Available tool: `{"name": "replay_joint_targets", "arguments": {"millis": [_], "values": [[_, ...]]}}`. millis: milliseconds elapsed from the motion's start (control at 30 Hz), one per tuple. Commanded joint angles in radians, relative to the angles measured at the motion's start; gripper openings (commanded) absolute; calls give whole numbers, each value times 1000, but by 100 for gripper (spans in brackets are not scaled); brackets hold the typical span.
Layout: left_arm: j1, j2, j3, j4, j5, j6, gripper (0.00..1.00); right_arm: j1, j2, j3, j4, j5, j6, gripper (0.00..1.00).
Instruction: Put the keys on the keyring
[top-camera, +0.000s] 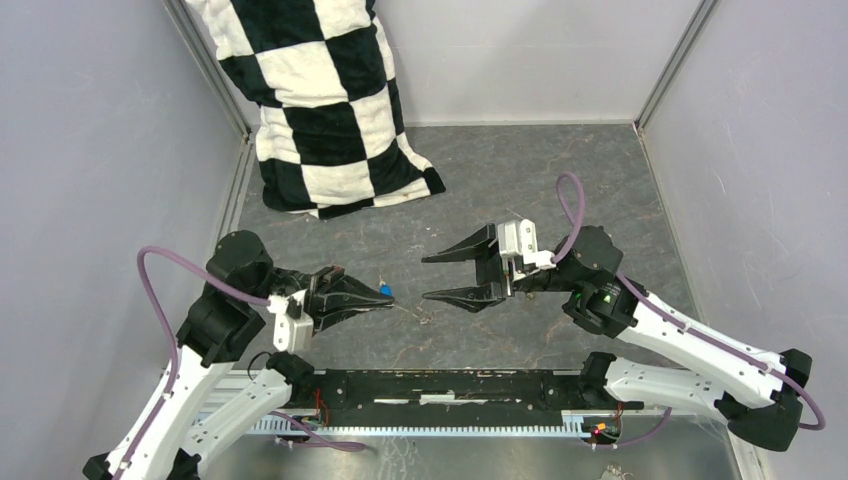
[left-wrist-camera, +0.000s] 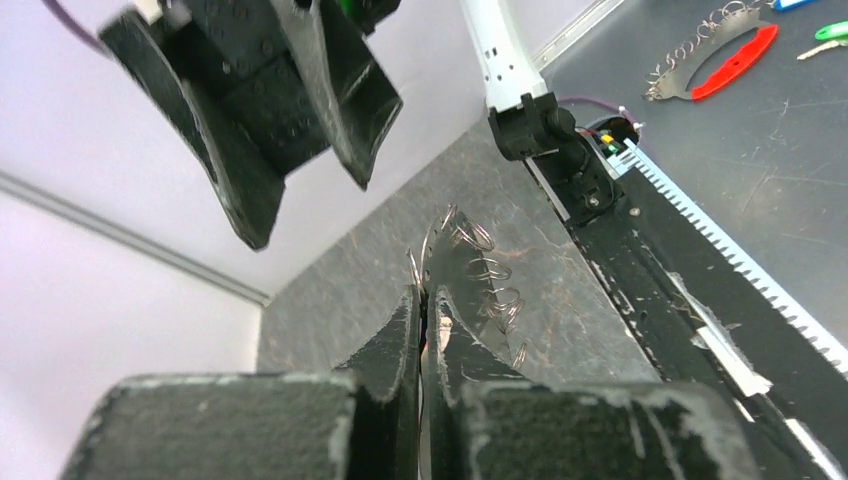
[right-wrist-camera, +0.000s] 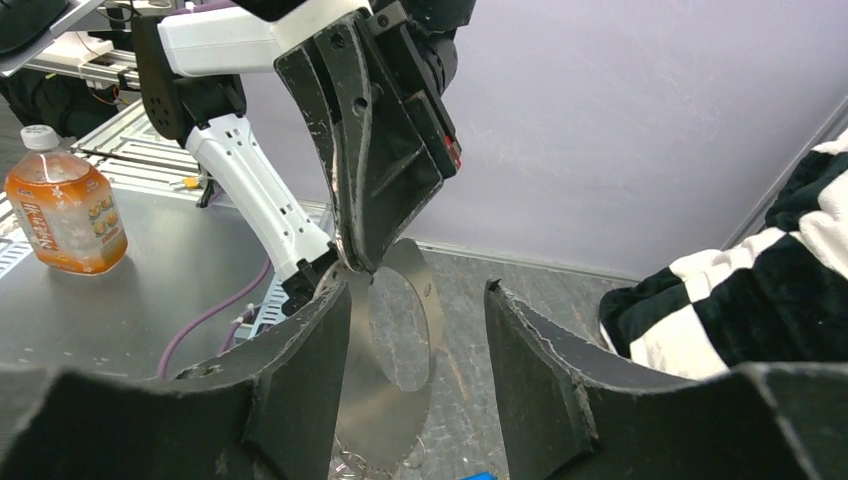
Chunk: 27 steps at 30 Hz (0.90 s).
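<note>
Frankly, I judge the task barely begun. My left hand (top-camera: 370, 298) is clenched on the keyring (right-wrist-camera: 372, 415), with the blue key (top-camera: 386, 291) on the table below; it is not threaded. Beyond, my right hand (top-camera: 425, 277) gapes, empty. I see no yellow key.

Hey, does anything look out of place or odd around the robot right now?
Yes. A black-and-white checkered pillow slumps in the far left corner of the table, unrelated to the job. An orange drink bottle stands on the metal surface behind the arms. The right gripper has chipped, worn finger edges.
</note>
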Motion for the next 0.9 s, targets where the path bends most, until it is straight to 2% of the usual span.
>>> {"name": "replay_joint_targets", "arguments": {"millis": [0, 67, 167, 200, 500, 867], "values": [[0, -3, 46, 1, 113, 230, 2, 1, -3, 20, 53, -38, -2, 57], [0, -11, 34, 1, 120, 298, 2, 1, 4, 23, 58, -46, 3, 55], [0, -10, 39, -97, 127, 495, 2, 1, 15, 30, 63, -68, 4, 54], [0, -9, 40, -106, 129, 520, 2, 1, 17, 31, 66, -72, 4, 53], [0, -25, 21, -107, 150, 628, 2, 0, 49, 57, 30, -114, -13, 51], [0, -58, -17, -105, 170, 836, 2, 1, 74, 86, -10, -138, -34, 49]]}}
